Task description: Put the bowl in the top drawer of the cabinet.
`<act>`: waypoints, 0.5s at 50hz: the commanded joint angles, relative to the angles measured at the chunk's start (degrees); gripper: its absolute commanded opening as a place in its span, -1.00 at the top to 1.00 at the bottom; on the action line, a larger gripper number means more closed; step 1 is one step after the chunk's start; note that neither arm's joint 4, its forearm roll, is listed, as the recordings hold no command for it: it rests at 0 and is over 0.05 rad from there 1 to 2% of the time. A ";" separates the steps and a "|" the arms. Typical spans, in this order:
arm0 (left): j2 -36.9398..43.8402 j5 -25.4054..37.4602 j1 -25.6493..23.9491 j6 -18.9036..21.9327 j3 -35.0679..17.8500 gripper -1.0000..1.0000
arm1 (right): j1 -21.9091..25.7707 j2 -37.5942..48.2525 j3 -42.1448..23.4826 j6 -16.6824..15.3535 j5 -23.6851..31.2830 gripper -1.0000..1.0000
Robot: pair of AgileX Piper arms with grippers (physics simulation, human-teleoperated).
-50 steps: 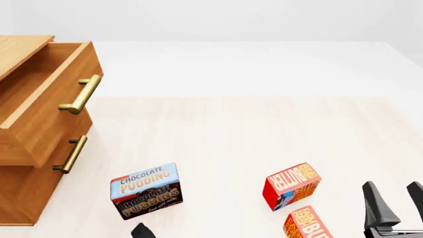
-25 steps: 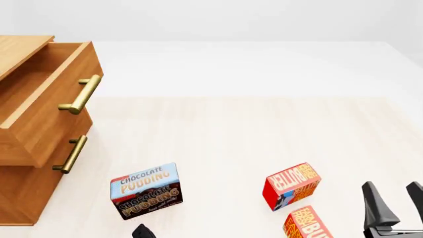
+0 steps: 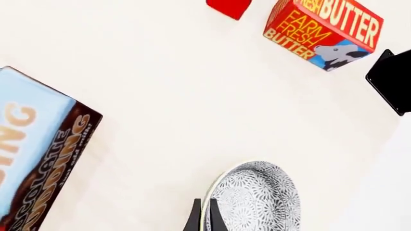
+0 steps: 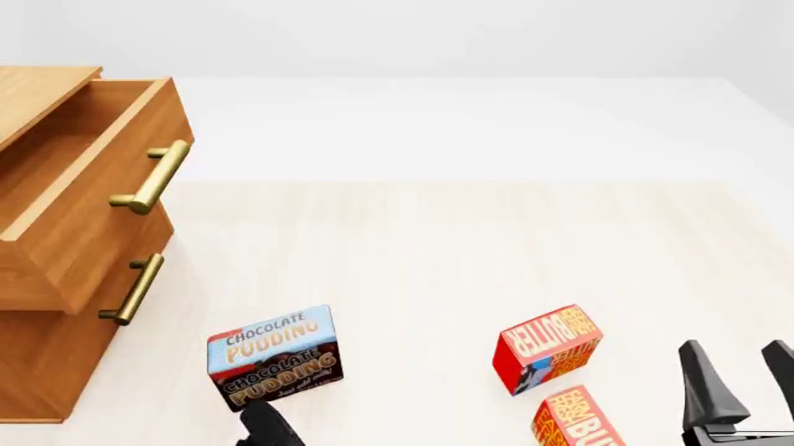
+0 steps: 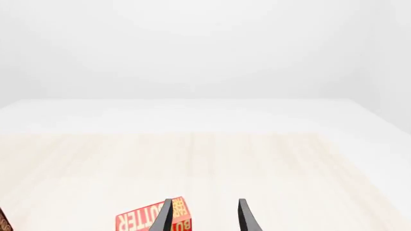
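The bowl (image 3: 257, 199), white with a fine grey lattice outside, shows only in the left wrist view, seen tilted with its outside toward the camera. My left gripper (image 3: 203, 219) is shut on the bowl's rim, one thin finger on each side. In the front view only a black part of the left arm (image 4: 267, 427) pokes up at the bottom edge, just below the pudding box. At far left the cabinet (image 4: 44, 362) has its top drawer (image 4: 99, 200) pulled out, brass handle (image 4: 152, 177) facing right. My right gripper (image 4: 748, 376) stands open at bottom right, holding nothing.
A chocolate pudding box (image 4: 273, 358) stands to the right of the cabinet. Two red butter boxes (image 4: 546, 348) (image 4: 581, 420) sit near the right gripper. The lower drawer (image 4: 134, 288) is closed.
The black part of the left arm has risen a little into the front view, closer to the pudding box. The right gripper and the boxes have not moved.
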 commanded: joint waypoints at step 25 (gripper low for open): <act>-12.40 22.27 6.84 8.58 -17.15 1.00 | 0.70 -0.13 0.00 -0.02 -0.08 -1.00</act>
